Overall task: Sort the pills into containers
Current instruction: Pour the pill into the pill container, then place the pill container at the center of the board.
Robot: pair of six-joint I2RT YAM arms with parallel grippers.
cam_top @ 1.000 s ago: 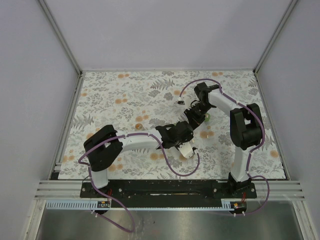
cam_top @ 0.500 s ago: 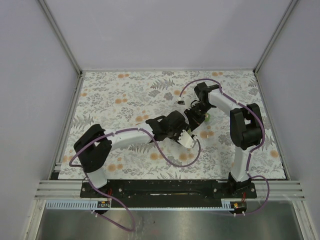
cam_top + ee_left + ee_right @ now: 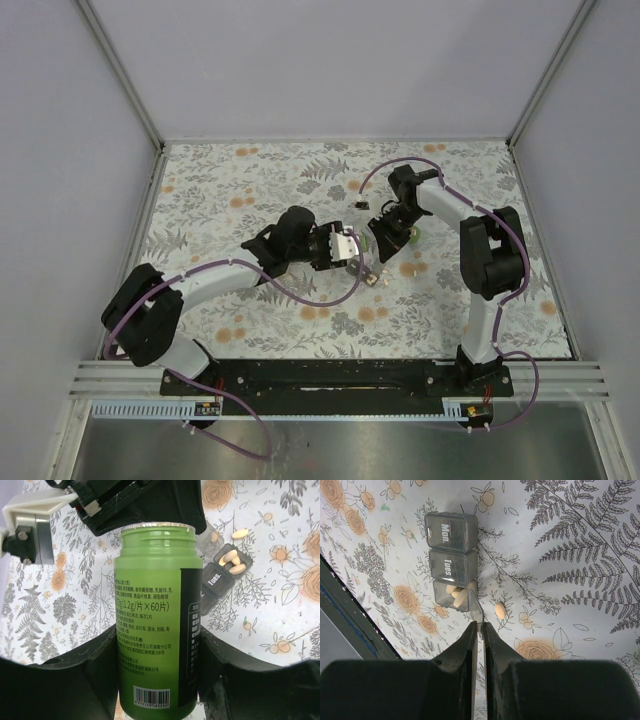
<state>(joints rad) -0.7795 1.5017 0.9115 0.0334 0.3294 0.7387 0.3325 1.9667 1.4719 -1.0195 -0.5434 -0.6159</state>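
A green pill bottle (image 3: 155, 620) with an open mouth is clamped between the fingers of my left gripper (image 3: 157, 635), its mouth pointing toward the grey pill organizer (image 3: 449, 550). The organizer shows lids marked Mon. and Tues.; its third compartment (image 3: 454, 595) is open and holds several cream pills (image 3: 232, 562). My right gripper (image 3: 479, 627) is shut on that compartment's raised clear lid (image 3: 476, 611). One loose cream pill (image 3: 499, 611) lies on the cloth just beside the open compartment. In the top view the two grippers meet mid-table, left gripper (image 3: 350, 250) facing right gripper (image 3: 383, 243).
A floral tablecloth (image 3: 250, 190) covers the table inside white walls. A small green object (image 3: 414, 237) lies by the right wrist, and a small dark object (image 3: 362, 204) sits farther back. The right arm (image 3: 470, 220) arches over the right side of the table.
My left arm has swung away from the front edge, leftward and farther back, and the bottle now points at the organizer. The right arm has kept still on the lid.
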